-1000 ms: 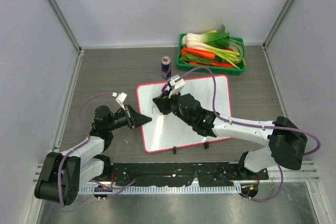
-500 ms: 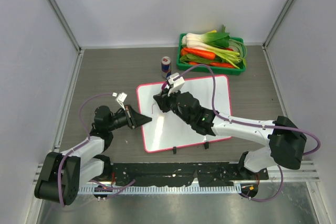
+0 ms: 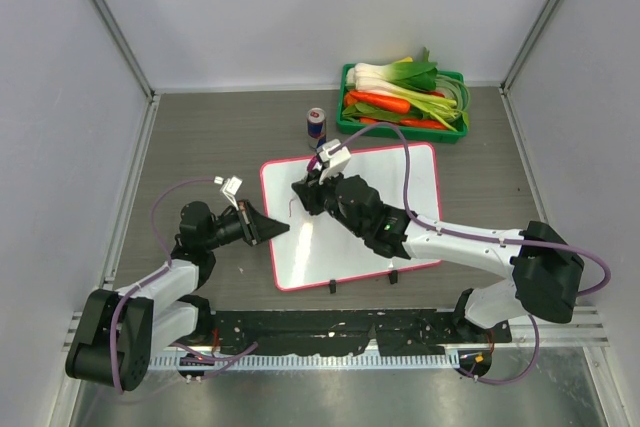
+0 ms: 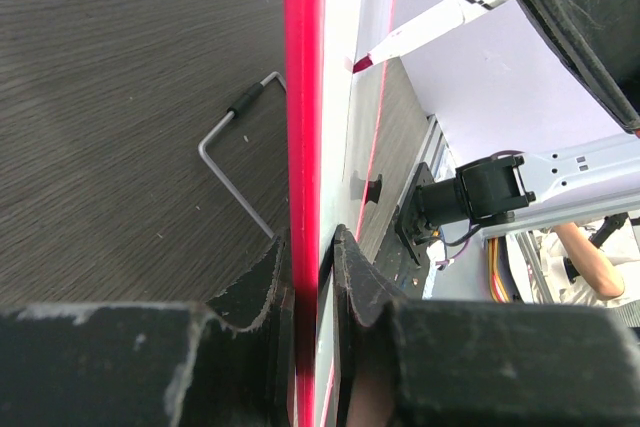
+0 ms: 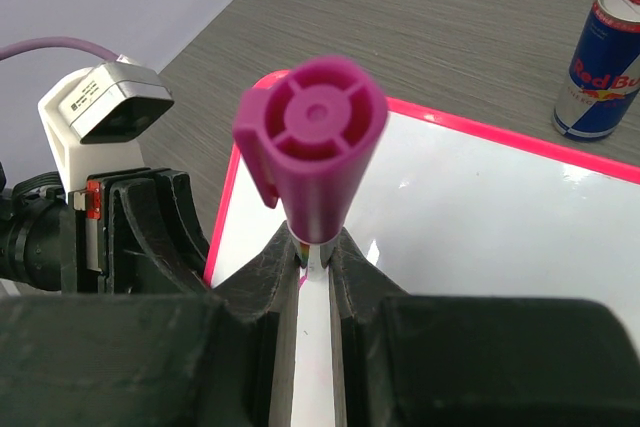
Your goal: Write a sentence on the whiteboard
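Energy drink can (image 3: 316, 128) upright beside green crate (image 3: 400, 134) of vegetables (image 3: 400, 87).

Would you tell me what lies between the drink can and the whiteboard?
Only bare table separates the drink can and whiteboard, seen in the right wrist view.

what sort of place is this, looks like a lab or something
Most likely a robotics lab test cell: a left arm and a right arm bolted to a rail at the edge of a walled-in table, with props laid out: a whiteboard, a drink can and a green crate of vegetables.

robot lab, white walled enclosure (image 3: 300, 7), arm mounting rail (image 3: 330, 329)
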`<state>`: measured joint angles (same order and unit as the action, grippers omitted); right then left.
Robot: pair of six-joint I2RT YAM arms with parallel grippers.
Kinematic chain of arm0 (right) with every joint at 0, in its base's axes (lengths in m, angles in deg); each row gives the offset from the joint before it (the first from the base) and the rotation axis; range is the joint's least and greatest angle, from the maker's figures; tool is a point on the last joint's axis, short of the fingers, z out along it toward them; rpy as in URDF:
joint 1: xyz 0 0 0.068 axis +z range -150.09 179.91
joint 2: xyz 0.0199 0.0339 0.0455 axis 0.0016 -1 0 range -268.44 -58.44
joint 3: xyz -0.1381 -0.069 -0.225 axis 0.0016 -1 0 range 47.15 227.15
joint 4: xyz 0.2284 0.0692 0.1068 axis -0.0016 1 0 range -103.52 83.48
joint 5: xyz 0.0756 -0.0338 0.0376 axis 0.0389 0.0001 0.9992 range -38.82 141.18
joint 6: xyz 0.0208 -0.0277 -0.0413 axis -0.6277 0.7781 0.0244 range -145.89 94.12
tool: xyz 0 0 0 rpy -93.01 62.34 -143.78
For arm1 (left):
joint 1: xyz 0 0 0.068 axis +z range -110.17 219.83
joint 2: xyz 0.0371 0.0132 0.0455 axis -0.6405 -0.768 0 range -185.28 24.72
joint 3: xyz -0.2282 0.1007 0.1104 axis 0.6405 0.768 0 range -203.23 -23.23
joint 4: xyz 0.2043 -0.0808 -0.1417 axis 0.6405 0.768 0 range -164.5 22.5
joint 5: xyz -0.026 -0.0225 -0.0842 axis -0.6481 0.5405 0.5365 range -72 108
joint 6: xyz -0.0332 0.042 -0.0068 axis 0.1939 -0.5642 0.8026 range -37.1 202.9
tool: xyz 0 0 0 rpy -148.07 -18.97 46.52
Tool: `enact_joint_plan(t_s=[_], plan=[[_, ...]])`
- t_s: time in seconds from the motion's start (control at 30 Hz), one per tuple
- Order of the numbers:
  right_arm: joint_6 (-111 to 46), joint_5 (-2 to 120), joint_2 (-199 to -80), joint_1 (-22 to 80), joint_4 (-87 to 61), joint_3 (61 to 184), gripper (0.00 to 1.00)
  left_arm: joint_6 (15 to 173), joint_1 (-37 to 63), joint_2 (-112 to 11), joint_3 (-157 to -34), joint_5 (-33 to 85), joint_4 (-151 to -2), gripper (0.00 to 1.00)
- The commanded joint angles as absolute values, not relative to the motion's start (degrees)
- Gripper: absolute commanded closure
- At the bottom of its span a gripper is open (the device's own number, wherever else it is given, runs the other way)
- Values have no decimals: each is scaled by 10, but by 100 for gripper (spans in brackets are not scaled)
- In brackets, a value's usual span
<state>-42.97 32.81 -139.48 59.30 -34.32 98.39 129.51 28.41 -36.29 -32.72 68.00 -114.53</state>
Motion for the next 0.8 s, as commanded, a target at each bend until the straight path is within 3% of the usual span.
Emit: enact_joint_plan(t_s=[0.0, 0.77], plan=[[-426, 326, -1395, 591, -314, 982, 99, 1242, 276, -367, -321, 645, -1140, 100], [-452, 341, -1360, 592, -297, 932, 99, 1240, 275, -367, -321, 644, -1140, 100]])
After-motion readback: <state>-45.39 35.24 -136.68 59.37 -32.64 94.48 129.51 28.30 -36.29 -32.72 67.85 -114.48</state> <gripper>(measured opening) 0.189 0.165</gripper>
